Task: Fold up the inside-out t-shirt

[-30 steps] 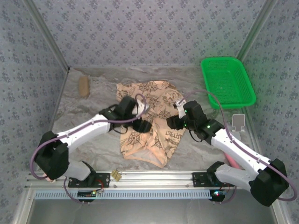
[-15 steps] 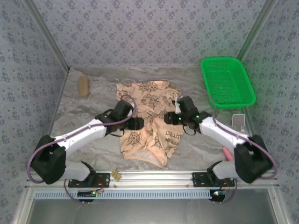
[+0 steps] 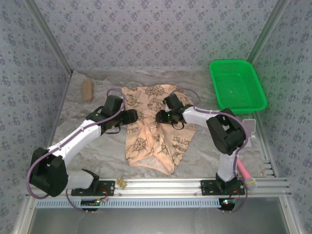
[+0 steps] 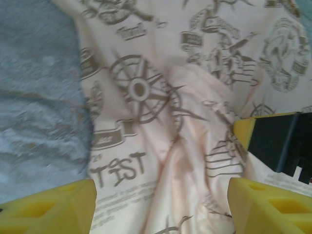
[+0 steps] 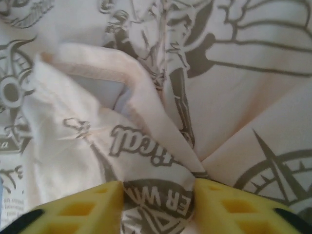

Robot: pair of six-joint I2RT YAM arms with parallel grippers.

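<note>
Shirt: soft tan t-shirt with brown compass prints (image 3: 157, 142) lay crumpled.
Left tool (image 4: 158, 204): was spread wide above it.
Right tool (image 5: 158, 195): was closing over a fold.

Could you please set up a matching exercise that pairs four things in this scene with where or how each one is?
Things:
1. t-shirt
2. basket
3. left gripper
4. brown block

Places or states:
A. far right of the table, green
B. far left of the table, beside the wall
C. spread out in the middle of the table
D. open, fingers wide apart over printed cloth

Pairs: 1-C, 2-A, 3-D, 4-B
</note>
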